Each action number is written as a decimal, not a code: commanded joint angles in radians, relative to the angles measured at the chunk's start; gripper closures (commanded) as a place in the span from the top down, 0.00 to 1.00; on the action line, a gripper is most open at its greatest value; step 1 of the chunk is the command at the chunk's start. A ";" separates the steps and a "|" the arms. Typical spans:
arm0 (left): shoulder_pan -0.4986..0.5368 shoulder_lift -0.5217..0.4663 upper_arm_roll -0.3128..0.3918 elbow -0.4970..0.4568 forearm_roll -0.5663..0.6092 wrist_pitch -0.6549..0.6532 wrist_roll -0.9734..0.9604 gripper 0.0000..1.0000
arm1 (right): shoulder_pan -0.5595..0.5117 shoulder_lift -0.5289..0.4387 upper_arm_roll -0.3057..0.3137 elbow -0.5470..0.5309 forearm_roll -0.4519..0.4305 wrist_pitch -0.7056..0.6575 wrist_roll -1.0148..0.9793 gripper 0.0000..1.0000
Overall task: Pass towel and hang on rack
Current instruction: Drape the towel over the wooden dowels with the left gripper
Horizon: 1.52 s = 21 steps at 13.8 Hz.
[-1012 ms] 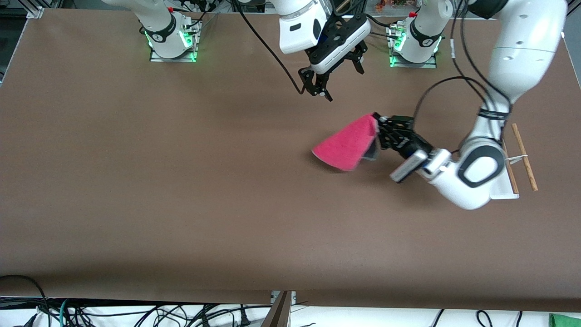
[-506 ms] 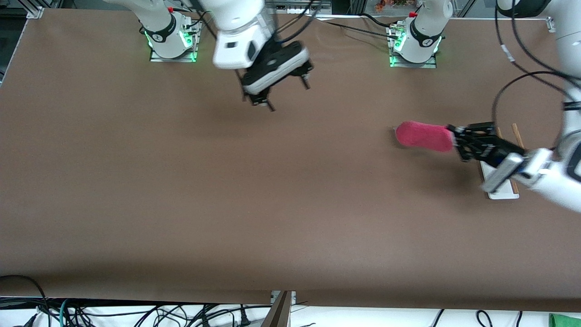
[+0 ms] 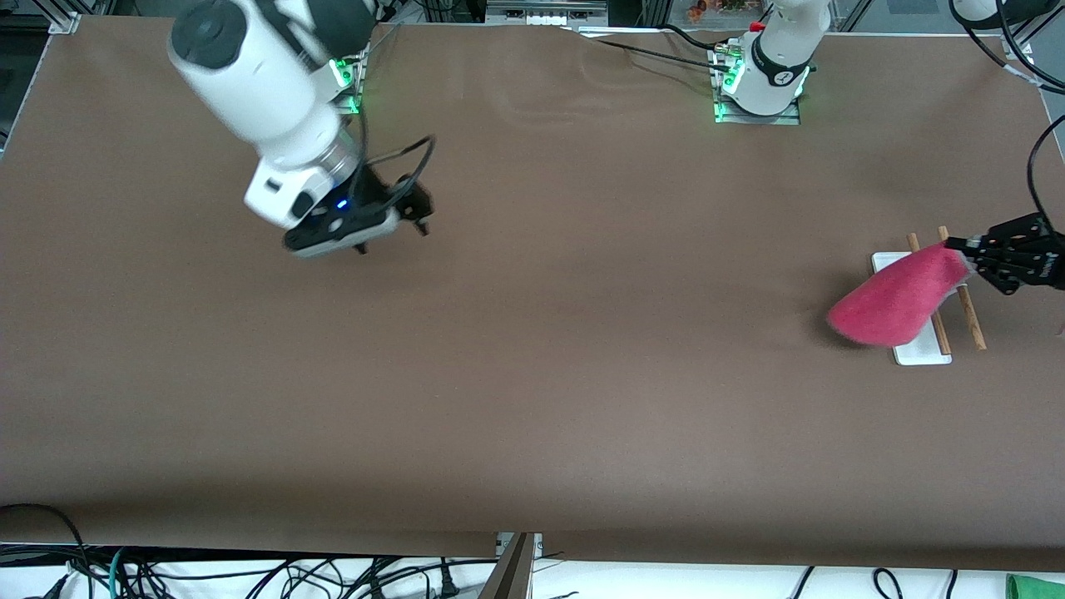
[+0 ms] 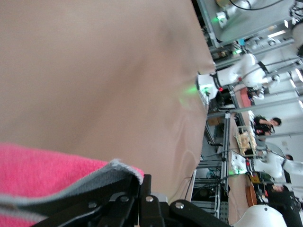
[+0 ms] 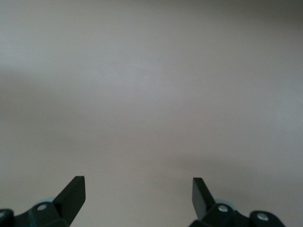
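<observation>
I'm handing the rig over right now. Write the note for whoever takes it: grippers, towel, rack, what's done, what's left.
Left gripper: shut on the towel, holding it in the air over the rack.
Right gripper: open, holding nothing, moving over bare table toward the right arm's end.
Rack: at the left arm's end.
Done: handover, towel in the left gripper.
Left: drape the towel over the rods, release.

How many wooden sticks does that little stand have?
2: the rack has two parallel rods, one partly under the towel held by the left gripper, the other beside it.
</observation>
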 commanded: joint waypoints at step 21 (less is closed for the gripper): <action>-0.004 0.080 0.193 0.045 0.343 0.490 0.393 0.99 | -0.247 -0.253 -0.229 -0.043 -0.124 -0.328 -0.188 1.00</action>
